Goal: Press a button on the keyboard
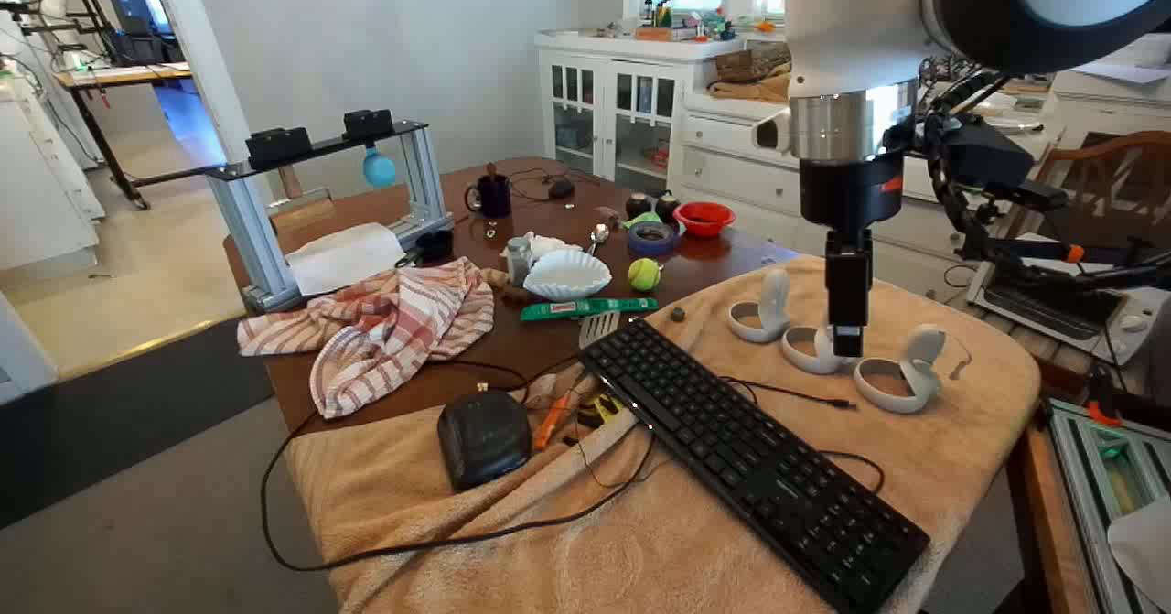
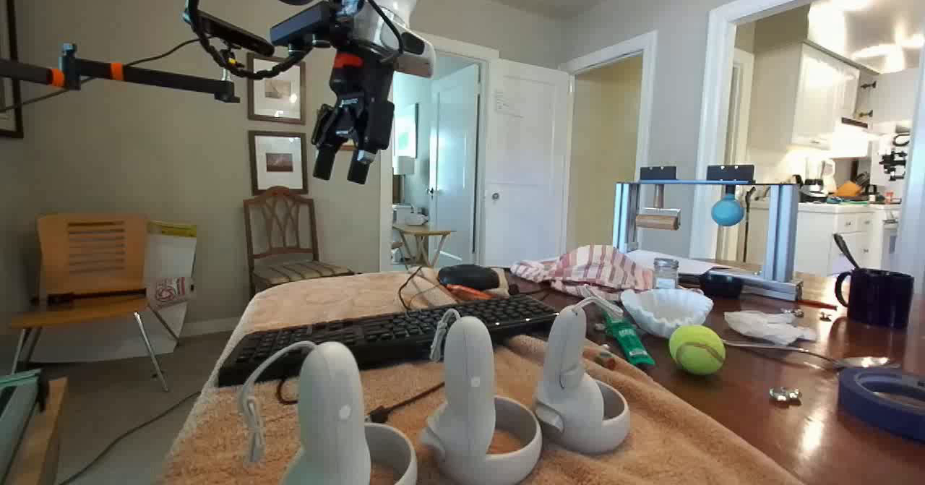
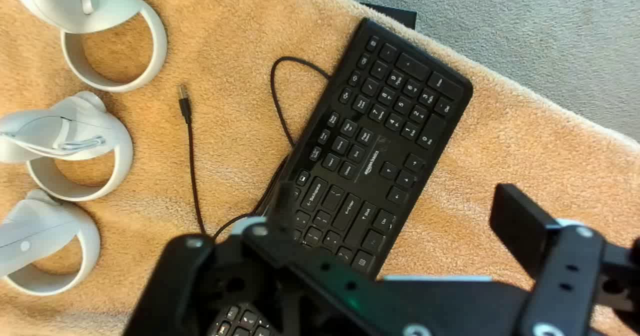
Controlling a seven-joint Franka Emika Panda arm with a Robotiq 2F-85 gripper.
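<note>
The long black keyboard [image 1: 732,454] lies flat, slanting across a tan towel. It also shows in an exterior view [image 2: 405,332] behind the pale controllers. My gripper [image 2: 340,170] points down, high above the towel and apart from the keyboard. Its two fingers are spread with nothing between them. In an exterior view the gripper [image 1: 846,344] shows side-on. In the wrist view the keyboard [image 3: 350,168] has its number pad, arrow keys and Enter visible. The gripper [image 3: 400,208] is open there, and its body hides part of the letter keys.
Three pale ring controllers [image 1: 814,349] stand beside the keyboard on the towel [image 1: 567,550]. A loose cable [image 3: 192,171] lies between them. A dark squarish device [image 1: 485,440] with wires, a tennis ball [image 1: 644,274] and a white bowl [image 1: 567,275] lie farther along the table.
</note>
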